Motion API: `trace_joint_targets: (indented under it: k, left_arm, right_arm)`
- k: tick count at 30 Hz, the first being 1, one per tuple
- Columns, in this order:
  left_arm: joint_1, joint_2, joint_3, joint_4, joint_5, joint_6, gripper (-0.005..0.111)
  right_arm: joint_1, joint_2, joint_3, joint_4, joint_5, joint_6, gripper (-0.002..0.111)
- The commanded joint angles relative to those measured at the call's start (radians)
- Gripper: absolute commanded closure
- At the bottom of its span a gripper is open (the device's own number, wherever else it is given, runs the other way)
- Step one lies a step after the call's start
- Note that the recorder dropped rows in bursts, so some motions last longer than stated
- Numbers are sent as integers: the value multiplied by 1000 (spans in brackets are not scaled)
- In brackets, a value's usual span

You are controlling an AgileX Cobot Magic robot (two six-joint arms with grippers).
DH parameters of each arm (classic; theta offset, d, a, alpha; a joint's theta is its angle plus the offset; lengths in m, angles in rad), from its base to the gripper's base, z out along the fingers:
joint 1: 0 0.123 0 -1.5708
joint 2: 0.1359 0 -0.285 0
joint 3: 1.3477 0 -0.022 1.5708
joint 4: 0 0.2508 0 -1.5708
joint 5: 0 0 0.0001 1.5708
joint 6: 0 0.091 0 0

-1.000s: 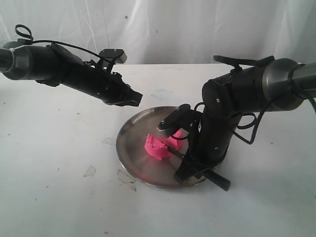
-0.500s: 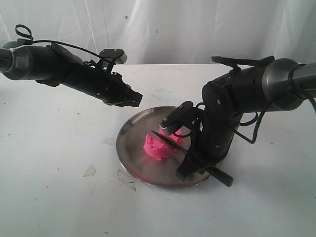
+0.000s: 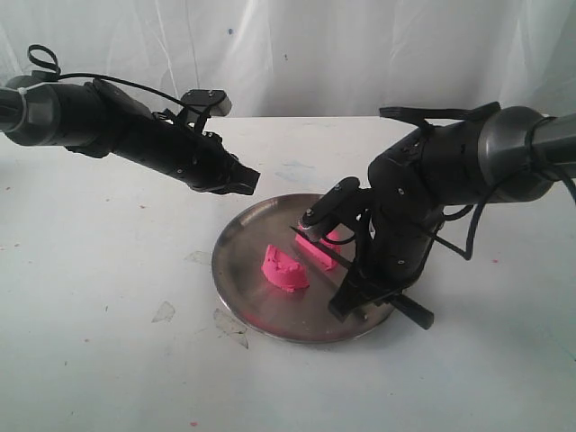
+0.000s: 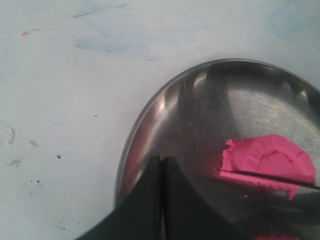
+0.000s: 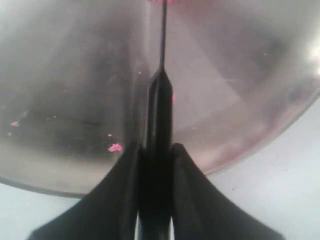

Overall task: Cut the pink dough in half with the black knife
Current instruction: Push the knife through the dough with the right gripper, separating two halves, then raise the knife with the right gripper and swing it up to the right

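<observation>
Two bright pink dough pieces lie on the steel plate (image 3: 241, 256): a near half (image 3: 283, 268) and a far half (image 3: 324, 241). The black knife (image 3: 324, 252) is held slanted over the gap between them, its blade tip toward the plate's middle. My right gripper (image 3: 364, 290) is shut on the knife handle (image 5: 156, 125) at the plate's right rim. The blade (image 5: 163, 40) shows edge-on there. My left gripper (image 3: 245, 178) hovers shut and empty over the plate's far left rim. In the left wrist view its tips (image 4: 161, 159) point at the bare plate, left of one dough half (image 4: 272, 156).
Small pink crumbs (image 5: 115, 147) dot the plate (image 5: 225, 75). Clear film scraps (image 3: 229, 322) lie on the white table (image 3: 99, 270) to the front left of the plate. A white curtain hangs behind.
The right gripper has slid the knife a little way across the plate. The two pink halves now lie apart. The left arm has not moved.
</observation>
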Motion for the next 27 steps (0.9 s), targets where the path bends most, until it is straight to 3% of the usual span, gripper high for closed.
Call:
trace_joint_targets:
  k: [1, 27]
  left_arm:
    - [2, -10, 0, -7, 22, -6, 107]
    - [2, -10, 0, 15, 29, -6, 107]
  right_arm:
    - [-1, -13, -1, -88, -4, 77, 108]
    - [-3, -13, -3, -45, -34, 96, 108]
